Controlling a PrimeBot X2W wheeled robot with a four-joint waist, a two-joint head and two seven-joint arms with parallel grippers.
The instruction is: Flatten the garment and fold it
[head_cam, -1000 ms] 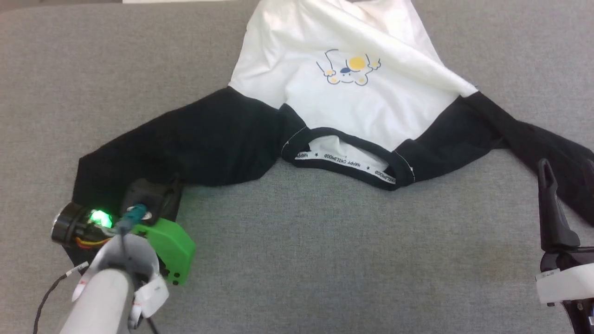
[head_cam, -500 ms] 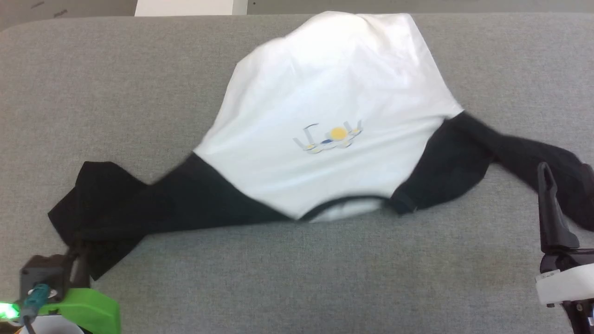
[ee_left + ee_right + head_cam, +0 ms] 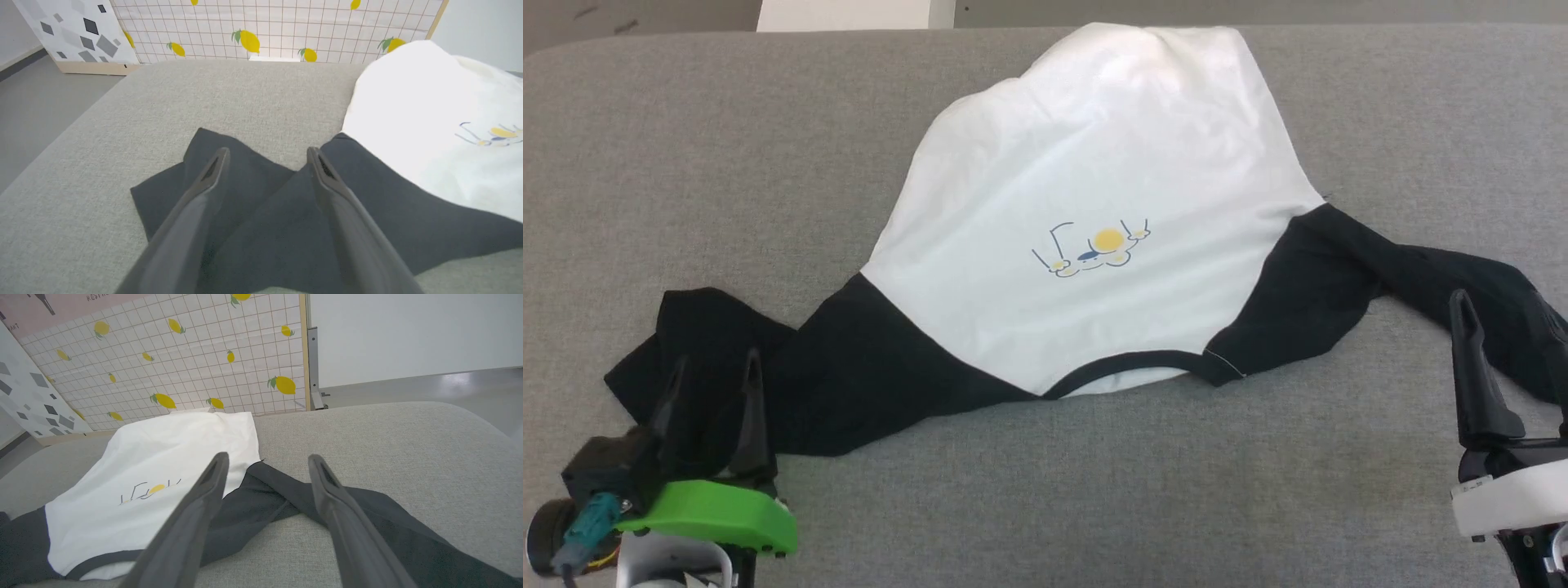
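ok so the garment (image 3: 1094, 204) is spread front-up on the grey cushion (image 3: 1045, 490), collar (image 3: 1127, 363) towards the robot and the little print (image 3: 1094, 249) upside down from its side. Both black sleeves run out sideways, one towards each arm. My guess is that's deliberate: pulling the sleeves outward stretches the white body flat before any folding. It isn't there yet though. The white part humps up at the far end, and the left sleeve (image 3: 849, 384) is bunched at its tip

Left gripper (image 3: 267, 151) has its jaws wide apart with nothing pinched. The crumpled sleeve end lies right under and between its fingers, can't tell if they touch the cloth. Right gripper (image 3: 267, 458) is spread wide too and empty, and the right sleeve (image 3: 1421, 269) runs across under its fingers out towards the cushion's right edge. So each claw sits at a sleeve end, and the shirt's body lies between them, further from the robot
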